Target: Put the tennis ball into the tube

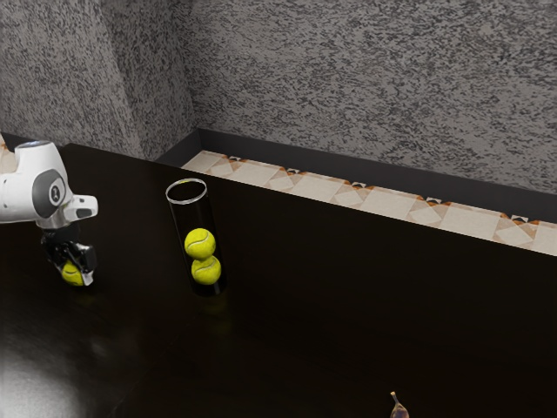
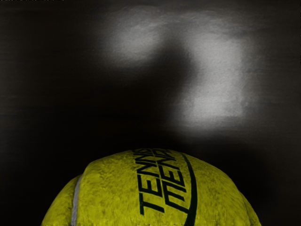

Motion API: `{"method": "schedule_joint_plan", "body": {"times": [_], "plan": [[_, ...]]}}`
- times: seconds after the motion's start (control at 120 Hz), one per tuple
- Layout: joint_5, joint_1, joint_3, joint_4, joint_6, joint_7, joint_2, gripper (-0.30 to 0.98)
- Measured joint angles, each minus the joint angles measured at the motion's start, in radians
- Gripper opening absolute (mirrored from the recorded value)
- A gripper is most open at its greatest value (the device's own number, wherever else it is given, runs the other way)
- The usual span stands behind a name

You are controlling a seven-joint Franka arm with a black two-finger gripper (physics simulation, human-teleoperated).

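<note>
Arm: white, jointed robot arm [image 1: 33, 185], coming in from the exterior view's left, well apart from the tube.
End effector: black two-finger end effector [image 1: 71, 262], pointing down, to the exterior view's left of the tube and lower than its rim; its fingers are partly closed, spaced about a ball's width, and have hold of the tennis ball.
Held ball: yellow-green felt tennis ball [image 1: 72, 275] with black lettering and a pale seam in the wrist view, between the fingers, outside the tube; I cannot tell whether its underside touches the table.
Tube: tall, clear, open-topped cylinder with a pale rim [image 1: 187, 181], standing upright on the table.
Tube contents: two yellow-green tennis balls, the upper ball [image 1: 200, 243] resting on the lower ball [image 1: 206, 270], with room above them inside the tube.
Table: glossy black table [image 1: 331, 313], under the tube and on both sides of it.
Fruit: brownish fruit with a thin stem [image 1: 399, 407], well apart from the tube toward the exterior view's right, partly cut off by the lower edge.
</note>
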Motion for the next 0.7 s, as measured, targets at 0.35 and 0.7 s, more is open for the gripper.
{"method": "schedule_joint_plan", "body": {"times": [0.35, 0.7], "plan": [[0.000, 0.004, -0.004, -0.076, 0.030, 0.013, -0.135, 0.41], [-0.063, 0.007, -0.176, -0.179, -0.066, 0.020, -0.556, 0.38]]}}
